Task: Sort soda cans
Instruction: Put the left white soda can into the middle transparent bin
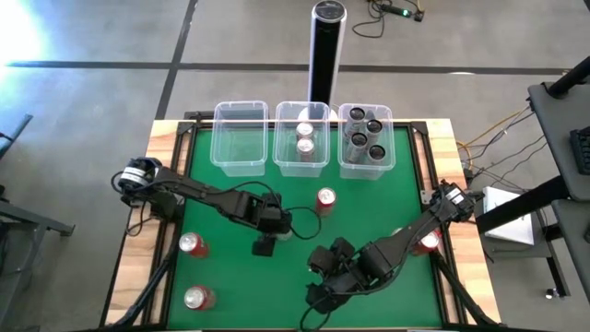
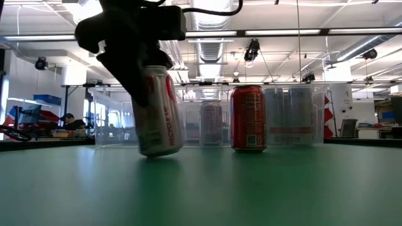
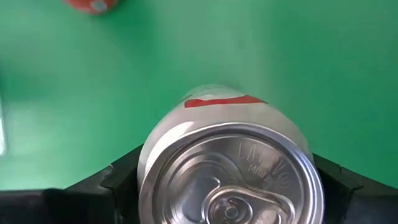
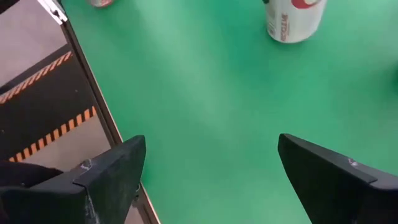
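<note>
Left gripper (image 1: pixel 264 245) is clamped on a silver-bodied soda can with a red stripe and shiny pull-tab top (image 3: pixel 230 168), held near the middle of the green table mat (image 1: pixel 230 194), well short of the three clear rectangular plastic tubs (image 1: pixel 241 138). In the low view the can (image 2: pixel 157 113) is tilted, its lower edge at or just above the mat; I cannot tell which.

Landmark: the middle tub (image 1: pixel 301 138). It already holds two silver-topped cans; the tub beside it on the right-arm side holds dark grey cans (image 1: pixel 365 136); the tub on the other side looks empty.

Right gripper (image 4: pixel 208 174) has its fingers spread wide, holding nothing, over bare mat on the near side of the table, far from the middle tub.

Risks, as judged:
- The tilted grip may let the can slip or swing when lifted.
- An upright red metal can (image 1: pixel 325 200) stands between the held can and the middle tub; a low carry could knock it over.
- Too little height and the can strikes the tub's rim.
- Other red cans (image 1: pixel 192 243) stand near the left arm's path.
</note>
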Controlling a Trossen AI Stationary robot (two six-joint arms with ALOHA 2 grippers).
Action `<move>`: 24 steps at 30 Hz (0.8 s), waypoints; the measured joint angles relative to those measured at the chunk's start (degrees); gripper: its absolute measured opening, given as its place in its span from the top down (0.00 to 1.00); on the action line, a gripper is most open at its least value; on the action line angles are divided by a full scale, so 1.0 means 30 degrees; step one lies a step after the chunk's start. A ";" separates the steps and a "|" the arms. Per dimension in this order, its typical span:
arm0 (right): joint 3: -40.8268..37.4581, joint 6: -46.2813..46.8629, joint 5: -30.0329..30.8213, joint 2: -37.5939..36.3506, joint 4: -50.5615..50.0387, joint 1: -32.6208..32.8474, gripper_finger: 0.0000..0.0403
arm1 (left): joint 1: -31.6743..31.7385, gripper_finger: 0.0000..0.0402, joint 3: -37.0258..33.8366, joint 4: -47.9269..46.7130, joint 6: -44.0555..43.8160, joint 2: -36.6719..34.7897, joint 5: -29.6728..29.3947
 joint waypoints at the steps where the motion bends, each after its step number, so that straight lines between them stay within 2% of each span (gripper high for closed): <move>1: -0.0003 0.0239 0.0012 0.0000 0.0000 -0.0049 0.10 | 0.0004 0.28 -0.0096 0.0079 -0.0221 0.0000 0.0077; 6: -0.0003 0.0473 0.0014 0.0000 0.0006 -0.0441 0.10 | 0.0004 0.08 -0.0217 0.0809 -0.0641 -0.0007 0.0088; 8: -0.0003 -0.0077 0.0018 0.0000 0.0015 -0.0655 0.10 | 0.0004 0.04 -0.0103 0.0715 -0.0703 -0.0007 0.0234; 13: -0.0011 -0.2611 0.0028 0.0000 0.0288 -0.1186 0.10 | 0.0004 0.07 0.0580 -0.0288 -0.0602 -0.0139 0.0393; 18: -0.0011 -0.5442 -0.0001 0.0000 0.0583 -0.1975 0.10 | 0.0004 0.09 0.1093 -0.2867 -0.0284 -0.1183 0.0422; 24: -0.0018 -0.7485 -0.0137 -0.0105 0.0410 -0.2896 0.10 | 0.0004 0.08 -0.0536 -0.1188 -0.1216 -0.3485 0.0422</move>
